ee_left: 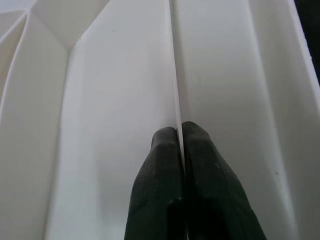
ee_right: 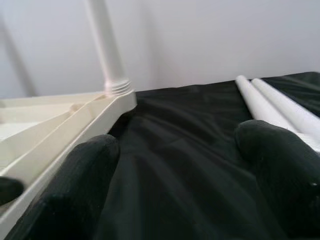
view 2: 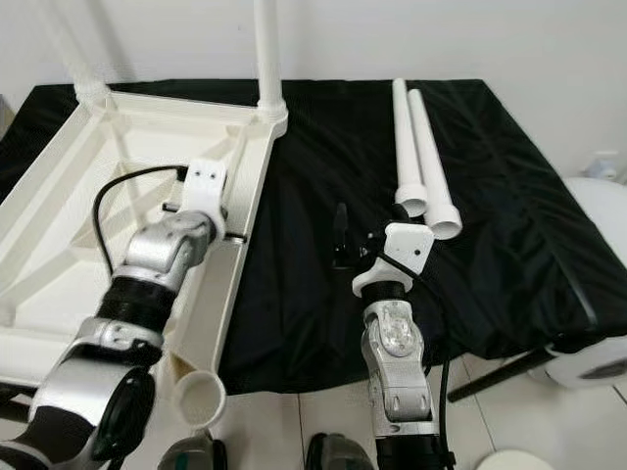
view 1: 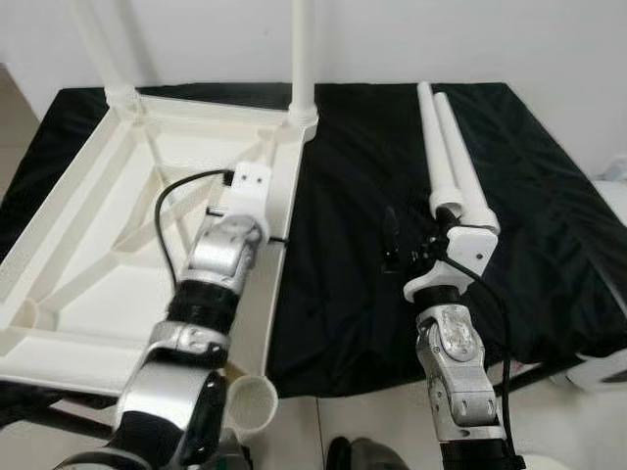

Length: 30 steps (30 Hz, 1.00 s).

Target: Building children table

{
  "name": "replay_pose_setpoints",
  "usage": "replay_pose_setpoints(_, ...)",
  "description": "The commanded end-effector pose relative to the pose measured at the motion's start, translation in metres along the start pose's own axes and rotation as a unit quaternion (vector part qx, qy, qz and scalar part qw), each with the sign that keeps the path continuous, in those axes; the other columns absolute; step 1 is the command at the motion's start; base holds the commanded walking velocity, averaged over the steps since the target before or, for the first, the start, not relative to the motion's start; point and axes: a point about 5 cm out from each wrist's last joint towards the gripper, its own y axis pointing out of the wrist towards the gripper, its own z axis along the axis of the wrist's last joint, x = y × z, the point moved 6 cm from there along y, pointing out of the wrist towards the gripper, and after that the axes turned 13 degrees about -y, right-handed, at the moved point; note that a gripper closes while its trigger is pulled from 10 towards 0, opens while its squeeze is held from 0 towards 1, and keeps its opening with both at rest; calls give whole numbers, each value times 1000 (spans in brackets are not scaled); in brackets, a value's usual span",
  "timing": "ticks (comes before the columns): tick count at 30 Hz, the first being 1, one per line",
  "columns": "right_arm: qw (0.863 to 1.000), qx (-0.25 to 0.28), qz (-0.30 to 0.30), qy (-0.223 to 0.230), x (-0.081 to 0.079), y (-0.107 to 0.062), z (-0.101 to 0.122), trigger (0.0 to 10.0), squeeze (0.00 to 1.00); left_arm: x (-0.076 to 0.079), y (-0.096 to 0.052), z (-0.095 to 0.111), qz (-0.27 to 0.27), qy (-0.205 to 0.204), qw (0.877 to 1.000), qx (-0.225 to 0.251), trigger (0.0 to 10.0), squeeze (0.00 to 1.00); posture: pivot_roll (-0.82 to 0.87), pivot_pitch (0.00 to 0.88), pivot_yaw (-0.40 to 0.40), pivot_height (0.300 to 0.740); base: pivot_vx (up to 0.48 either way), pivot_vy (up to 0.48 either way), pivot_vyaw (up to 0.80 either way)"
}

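My left pincer (ee_left: pixel 179 150) reaches over the near right part of the upturned white tabletop (view 1: pixel 69 245), which lies underside up on the black cloth (view 1: pixel 353 196); my two black fingers (ee_left: pixel 157 170) are pressed together on a thin upright rib (ee_left: pixel 175 75) of that underside, the rib running straight away from my fingertips.

Beyond this pincer, at the far right corner of the tabletop, one fitted leg (view 1: pixel 304 59) stands upright, its long axis vertical; a second fitted leg (view 1: pixel 98 49) rises at the far left corner, leaning a little in the view. Behind my left wrist, at the near right corner, an open round socket (view 1: pixel 257 401) faces up.

My right pincer (ee_right: pixel 180 165) hovers low over the cloth, to the right of the tabletop's edge and apart from it; its fingers (ee_right: pixel 80 180) stand wide, nothing between them.

Just to the right of and beyond this pincer lie two loose white legs (view 1: pixel 446 147), side by side and touching; their long axes run away from me, wider socket ends nearest my wrist, narrow tips pointing to the white wall (view 1: pixel 441 39).

I can read no writing or label on any part.
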Motion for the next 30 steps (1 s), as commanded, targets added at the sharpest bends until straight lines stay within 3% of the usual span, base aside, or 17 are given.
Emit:
replay_pose_setpoints(1,1000,0,-3,-1,0,0,1,10000,0,17,-16,67,6,8,990,142,10000,0,-16,32,-7,740,0,0,0)
replay_pose_setpoints(6,1000,0,-3,-2,0,0,1,10000,0,36,-18,69,-28,18,987,158,10000,0,-11,32,-6,740,0,0,0)
replay_pose_setpoints(7,1000,-1,-2,-1,-1,1,1,10000,0,43,-19,66,-52,17,987,154,10000,1000,-9,32,-6,740,0,0,0)
replay_pose_setpoints(10,1000,0,-2,-1,-2,1,1,10000,0,57,-19,57,-98,15,986,137,10000,1000,-5,31,-6,740,0,0,0)
replay_pose_setpoints(14,1000,0,-1,1,-3,1,1,10000,0,58,-18,53,-97,24,986,130,10000,961,0,30,-3,740,0,0,0)
replay_pose_setpoints(15,1000,0,-1,1,-4,1,1,10000,0,57,-16,51,-93,28,987,128,10000,0,1,30,-2,740,0,0,0)
replay_pose_setpoints(26,1000,0,-6,-2,-4,1,0,10000,0,52,-22,60,-102,23,983,152,10000,0,5,30,6,740,0,0,0)
replay_pose_setpoints(30,1000,-4,-25,-11,6,5,-3,10000,0,44,-35,64,-124,34,973,194,10000,0,11,28,1,740,0,0,0)
